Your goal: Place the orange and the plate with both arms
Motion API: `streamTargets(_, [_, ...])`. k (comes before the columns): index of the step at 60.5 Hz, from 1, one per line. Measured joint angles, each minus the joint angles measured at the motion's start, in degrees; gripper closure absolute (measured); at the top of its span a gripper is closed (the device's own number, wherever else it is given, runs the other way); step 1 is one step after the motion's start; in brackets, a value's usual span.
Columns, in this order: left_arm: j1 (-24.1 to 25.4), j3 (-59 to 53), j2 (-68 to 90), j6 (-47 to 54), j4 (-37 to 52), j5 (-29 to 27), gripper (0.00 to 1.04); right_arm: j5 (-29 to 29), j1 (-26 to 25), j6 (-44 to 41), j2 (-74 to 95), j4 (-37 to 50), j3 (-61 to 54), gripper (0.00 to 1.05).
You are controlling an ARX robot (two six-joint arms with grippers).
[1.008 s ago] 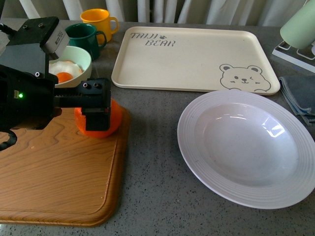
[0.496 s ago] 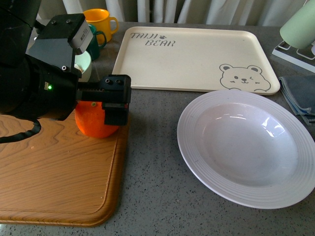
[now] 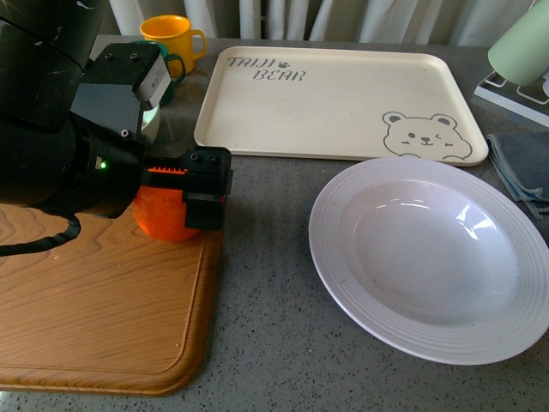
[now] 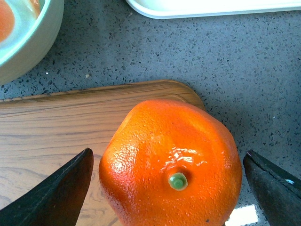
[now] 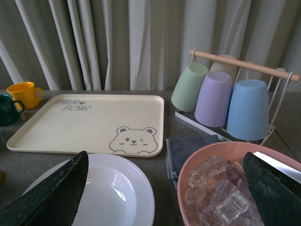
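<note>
The orange (image 3: 161, 220) sits on the far right corner of the wooden cutting board (image 3: 103, 300). My left gripper (image 3: 194, 202) is down around it and open. In the left wrist view the orange (image 4: 171, 162) lies stem up between the two black fingers (image 4: 56, 193), with a gap on each side. The white ribbed plate (image 3: 343, 257) rests on the grey table at the right. My right gripper (image 5: 164, 197) is open and empty, hovering between the plate's rim (image 5: 141, 200) and a pink bowl. It is out of the front view.
A cream bear tray (image 3: 334, 94) lies behind the plate. A pale green bowl (image 4: 33, 47) with a fried egg, a yellow mug (image 3: 171, 34) and a green mug (image 3: 174, 65) stand at the back left. A pink bowl of ice (image 5: 188, 169), a grey cloth (image 5: 181, 148) and a cup rack (image 5: 225, 96) are at the right.
My left arm has swung right and forward, and its gripper has come down around the orange. The orange and the plate have not moved.
</note>
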Motion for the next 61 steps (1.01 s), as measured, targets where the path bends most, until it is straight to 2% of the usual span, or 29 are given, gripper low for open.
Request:
streamTargets(7, [-0.15, 0.02, 0.0, 0.0, -0.28, -0.37, 0.31, 0.0, -0.02, 0.02, 0.0, 0.0, 0.0, 0.09])
streamTargets(17, [-0.15, 0.02, -0.22, 0.0, -0.59, -0.37, 0.48, 0.0, 0.0, 0.02, -0.02, 0.0, 0.0, 0.09])
streamTargets(39, [-1.55, 0.11, -7.17, 0.39, -2.8, 0.52, 0.54, 0.0, -0.02, 0.02, 0.0, 0.0, 0.0, 0.09])
streamTargets(54, [-8.76, 6.21, -7.91, 0.04, -4.9, 1.62, 0.54, 0.0, 0.0, 0.02, 0.0, 0.0, 0.0, 0.09])
streamTargets(61, [-13.77, 11.17, -4.13, -0.15, -5.42, 2.19, 0.55, -0.02, -0.02, 0.0, 0.0, 0.0, 0.0, 0.09])
